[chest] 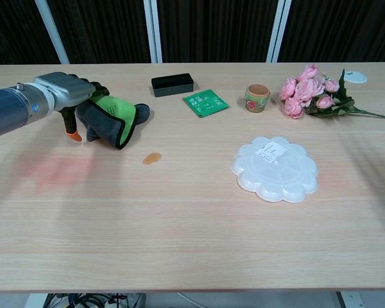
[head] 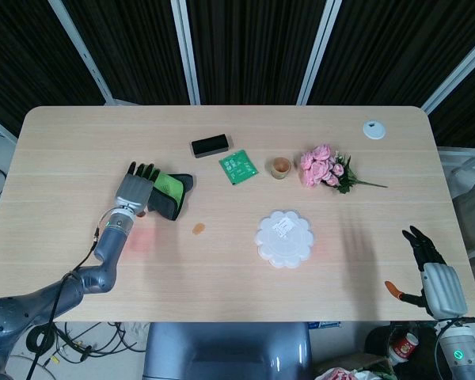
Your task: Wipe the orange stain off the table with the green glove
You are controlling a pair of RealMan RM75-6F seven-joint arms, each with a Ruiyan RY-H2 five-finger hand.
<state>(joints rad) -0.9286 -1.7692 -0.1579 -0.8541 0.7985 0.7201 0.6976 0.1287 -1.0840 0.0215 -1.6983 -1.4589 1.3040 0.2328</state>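
Open over the green glove (chest: 112,119), left hand (chest: 67,90) hovers palm-down.

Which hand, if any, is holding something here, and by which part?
The left hand is open over the green glove at its left end; neither hand holds anything.
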